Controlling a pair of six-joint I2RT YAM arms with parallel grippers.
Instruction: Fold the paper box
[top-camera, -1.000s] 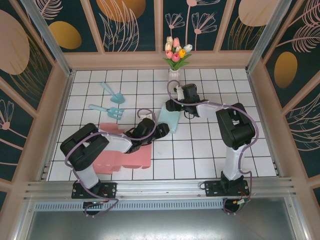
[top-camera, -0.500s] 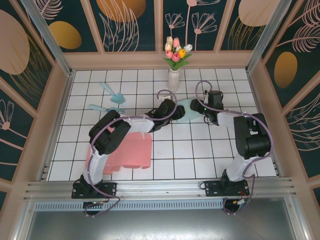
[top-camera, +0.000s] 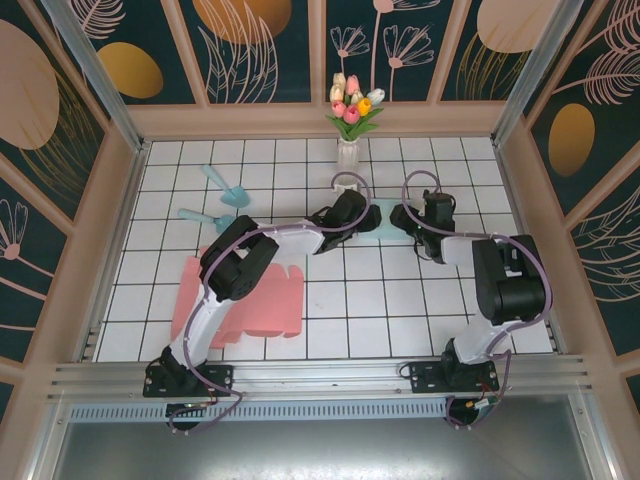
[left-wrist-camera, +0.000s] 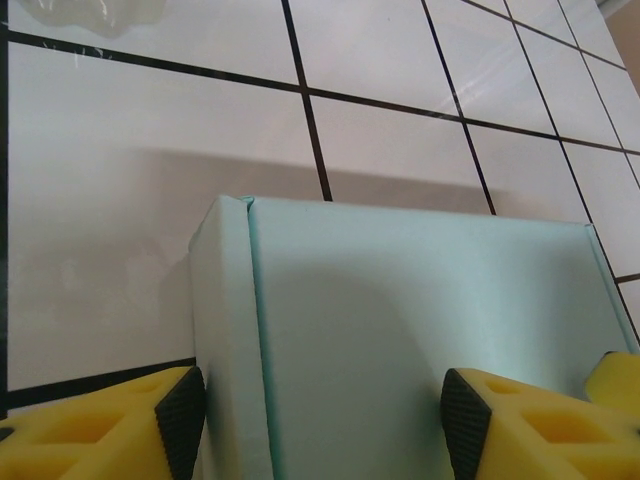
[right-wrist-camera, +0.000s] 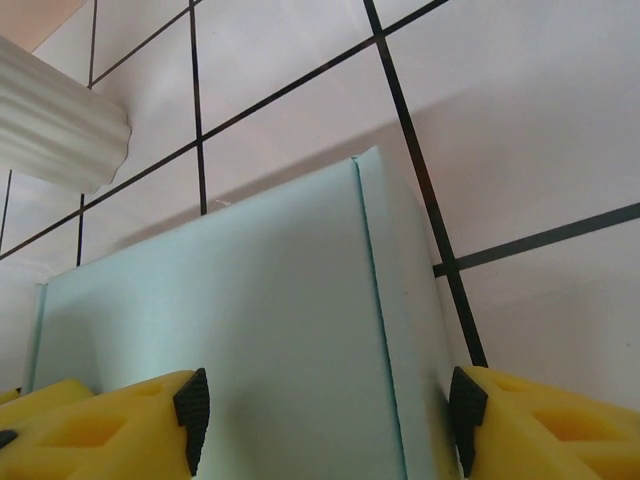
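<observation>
At opposite ends, left fingers (left-wrist-camera: 120, 425) and right fingers (right-wrist-camera: 530, 430) clamp the paper box (left-wrist-camera: 400, 320).

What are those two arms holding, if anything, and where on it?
The mint paper box: the left end effector is set at one end, the right end effector at the opposite end. Whether either actually clamps it cannot be told.
</observation>
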